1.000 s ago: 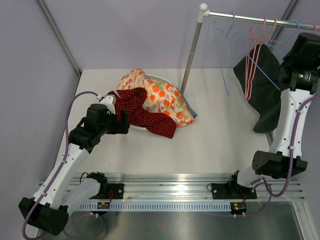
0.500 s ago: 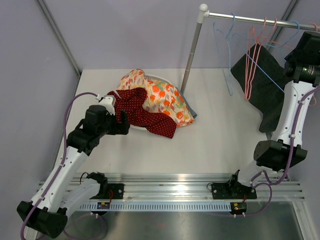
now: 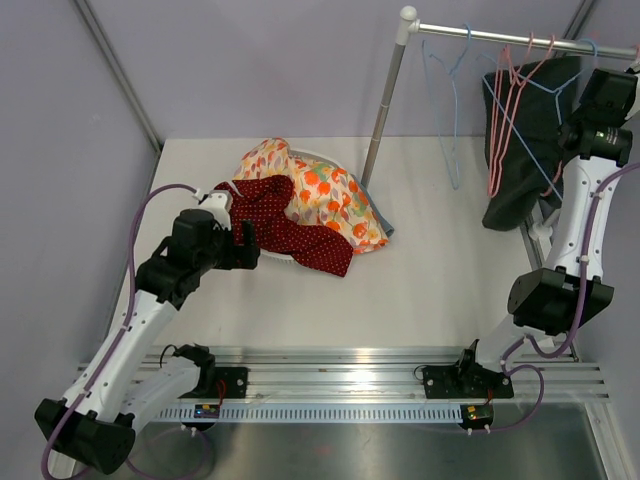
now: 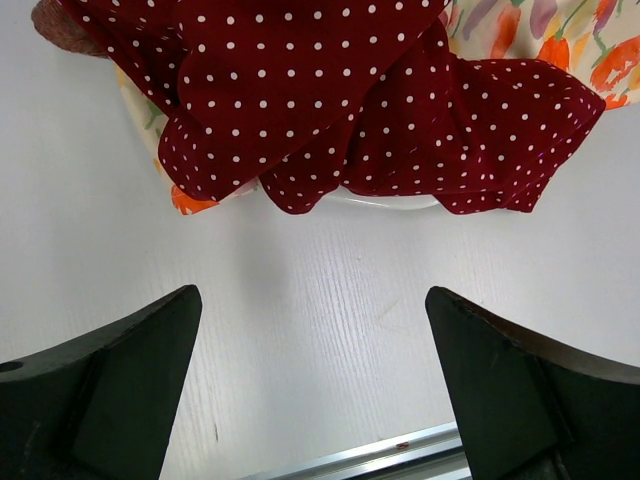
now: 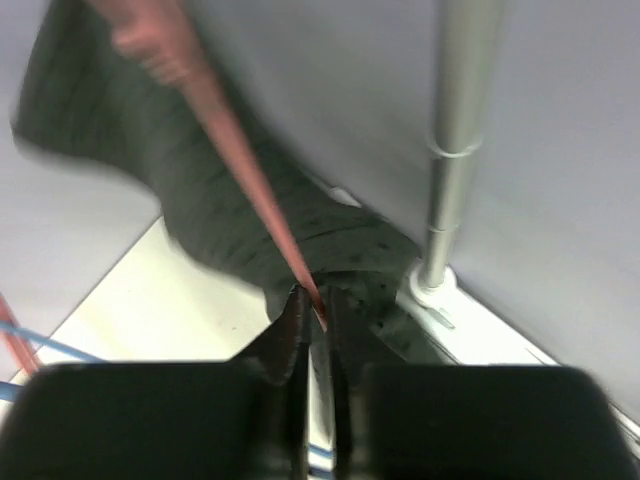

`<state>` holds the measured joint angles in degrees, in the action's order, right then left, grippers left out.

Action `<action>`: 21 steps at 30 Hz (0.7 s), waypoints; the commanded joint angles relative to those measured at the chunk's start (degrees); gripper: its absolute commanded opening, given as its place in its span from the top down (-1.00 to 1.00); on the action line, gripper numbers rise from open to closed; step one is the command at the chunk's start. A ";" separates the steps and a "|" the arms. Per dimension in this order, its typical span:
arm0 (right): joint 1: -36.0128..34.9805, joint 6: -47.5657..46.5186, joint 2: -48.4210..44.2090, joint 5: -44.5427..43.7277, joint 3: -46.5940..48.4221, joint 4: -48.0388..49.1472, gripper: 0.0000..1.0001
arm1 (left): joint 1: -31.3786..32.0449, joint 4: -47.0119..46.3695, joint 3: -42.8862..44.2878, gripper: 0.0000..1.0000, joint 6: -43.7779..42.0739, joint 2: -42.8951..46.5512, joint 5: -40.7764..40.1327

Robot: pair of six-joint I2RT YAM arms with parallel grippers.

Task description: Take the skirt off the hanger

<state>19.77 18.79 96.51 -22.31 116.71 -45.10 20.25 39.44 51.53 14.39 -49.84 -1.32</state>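
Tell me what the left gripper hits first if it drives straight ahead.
Probably the red dotted cloth, lying straight beyond the open left gripper across bare table. Height is unclear, so it might skim over it.

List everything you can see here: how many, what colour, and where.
skirt: one, dark, hanging below the rail, far right
hangers: several, blue and pink, on the rail
rail: one, silver, on a post at back right
polka-dot garment: one, dark red with white dots, front of the pile at back left
floral garment: one, cream with orange print, partly under the red one
table: one, white
left hand: one, black, open, facing the polka-dot garment's edge
right hand: one, black, up by the rail, closed on a pink hanger against the skirt
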 commanded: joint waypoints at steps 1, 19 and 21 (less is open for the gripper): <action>0.01 1.16 -0.44 1.13 -0.42 1.24 0.94 | 0.23 -0.86 1.56 -0.98 -0.86 -0.51 -0.87; -0.26 1.87 -13.36 7.45 8.79 -2.00 1.00 | 0.32 -0.51 1.65 -0.98 -0.86 -3.06 -3.16; -0.61 1.52 -15.29 7.36 9.07 -2.18 1.00 | 0.49 -0.42 1.65 -0.98 -0.86 -3.50 -3.60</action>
<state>19.25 19.38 86.46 -15.38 121.69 -50.57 20.34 40.25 51.53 14.39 -53.01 -3.55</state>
